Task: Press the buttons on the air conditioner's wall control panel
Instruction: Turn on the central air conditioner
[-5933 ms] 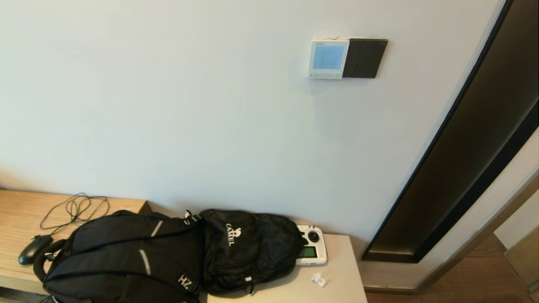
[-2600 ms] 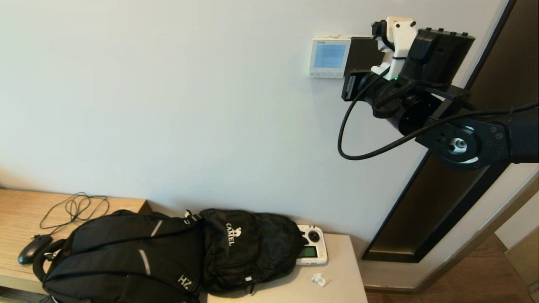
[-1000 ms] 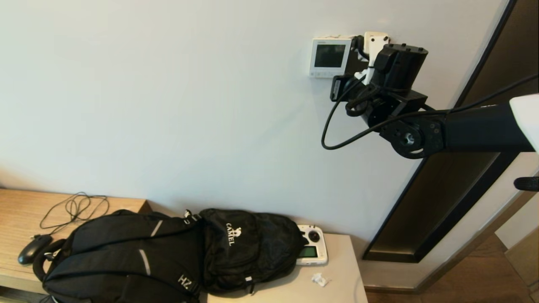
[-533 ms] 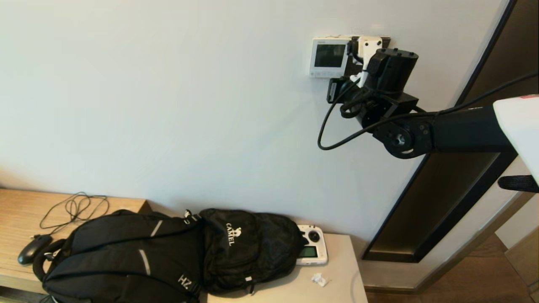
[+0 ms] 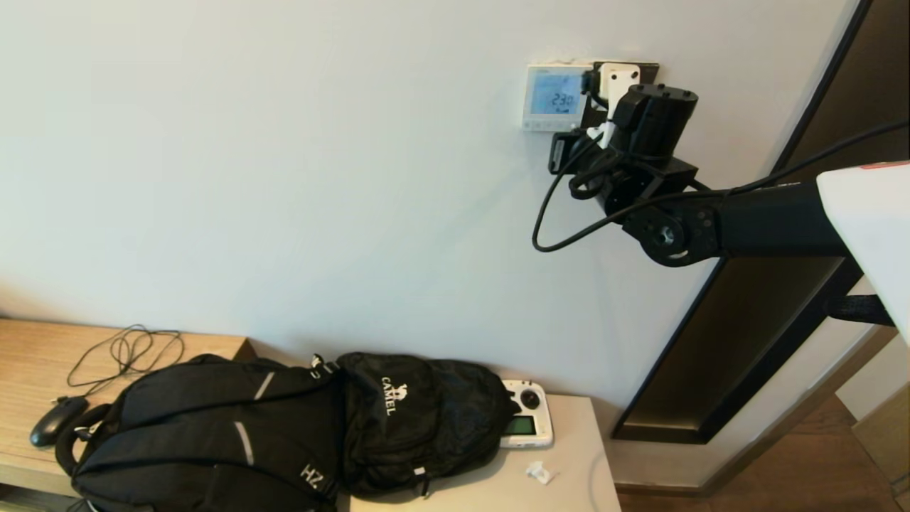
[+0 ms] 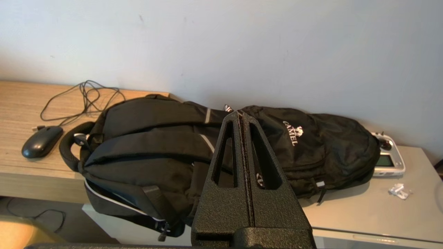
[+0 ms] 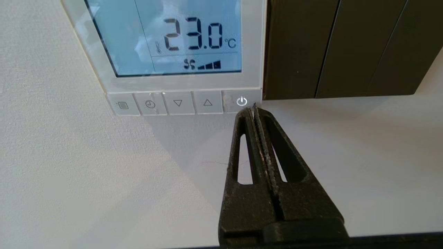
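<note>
— Right gripper (image 7: pixel 253 108) first: we have its jaws pressed together on nothing, the joined tips right at the lower edge of the power button (image 7: pixel 241 101). Whether they touch it, we cannot tell.

— And the bigger things around it?

— Well below the gripper lie two black backpacks (image 5: pixel 284 427) on the desk (image 5: pixel 569 483), a white handheld controller (image 5: pixel 526 423) at their end. Our left gripper (image 6: pixel 241 117) hangs parked over those bags, jaws closed and empty. Just beside our right tips, on the wall, sits the black plate (image 7: pixel 339 48), and touching its left edge is the air conditioner's wall control panel (image 7: pixel 173 83), screen lit and reading 23.0.

— The buttons (image 7: pixel 178 103)?

— One row along the panel's bottom edge, level with our tips. We judge them stiff, shallow plastic keys: nothing to grasp, only a short, square push on a key's centre. Too much force could crack the thin housing.
</note>
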You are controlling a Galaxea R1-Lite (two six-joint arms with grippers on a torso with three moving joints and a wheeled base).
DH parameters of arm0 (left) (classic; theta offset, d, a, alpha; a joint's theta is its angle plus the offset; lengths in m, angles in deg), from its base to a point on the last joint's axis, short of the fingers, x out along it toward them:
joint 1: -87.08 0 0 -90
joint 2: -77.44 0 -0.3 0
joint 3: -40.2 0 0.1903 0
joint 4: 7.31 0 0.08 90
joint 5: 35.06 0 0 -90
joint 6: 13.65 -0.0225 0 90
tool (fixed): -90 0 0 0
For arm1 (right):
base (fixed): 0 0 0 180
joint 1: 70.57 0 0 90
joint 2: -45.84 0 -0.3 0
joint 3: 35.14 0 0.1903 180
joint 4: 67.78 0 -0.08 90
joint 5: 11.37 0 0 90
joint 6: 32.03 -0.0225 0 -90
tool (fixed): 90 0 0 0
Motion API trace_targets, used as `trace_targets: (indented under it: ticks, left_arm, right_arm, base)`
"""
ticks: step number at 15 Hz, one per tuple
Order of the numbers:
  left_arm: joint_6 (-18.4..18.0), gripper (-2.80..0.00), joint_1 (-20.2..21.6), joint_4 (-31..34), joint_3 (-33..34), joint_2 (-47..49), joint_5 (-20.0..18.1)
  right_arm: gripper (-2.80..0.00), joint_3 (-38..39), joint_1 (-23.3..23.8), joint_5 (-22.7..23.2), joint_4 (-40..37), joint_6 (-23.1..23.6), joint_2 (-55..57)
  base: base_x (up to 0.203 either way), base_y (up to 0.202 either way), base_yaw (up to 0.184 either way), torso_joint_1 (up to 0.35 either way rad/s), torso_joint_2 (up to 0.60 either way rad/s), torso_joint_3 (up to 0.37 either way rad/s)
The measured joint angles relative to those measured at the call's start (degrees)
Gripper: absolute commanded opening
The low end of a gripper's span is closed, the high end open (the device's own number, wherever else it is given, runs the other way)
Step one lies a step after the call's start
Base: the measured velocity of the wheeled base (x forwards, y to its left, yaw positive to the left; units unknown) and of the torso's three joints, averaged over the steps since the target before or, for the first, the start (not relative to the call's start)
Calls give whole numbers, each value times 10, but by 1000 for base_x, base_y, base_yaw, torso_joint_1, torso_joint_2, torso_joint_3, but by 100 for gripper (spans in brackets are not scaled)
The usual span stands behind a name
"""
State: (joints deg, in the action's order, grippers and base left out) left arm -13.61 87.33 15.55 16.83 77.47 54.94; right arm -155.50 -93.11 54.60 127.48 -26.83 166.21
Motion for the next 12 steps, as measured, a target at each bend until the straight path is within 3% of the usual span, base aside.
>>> trace_targets:
  ticks: [7,12]
  left_arm:
    - [0,-280,0,0,0,0,0]
    - [0,-280,0,0,0,0,0]
  right_arm:
    - [-280,-7,2,-12,0,0,5]
    - [-280,40,-17,-12,8,-4,-35]
  base:
    - [0,0,0,0,0,0]
    - [0,0,0,0,0,0]
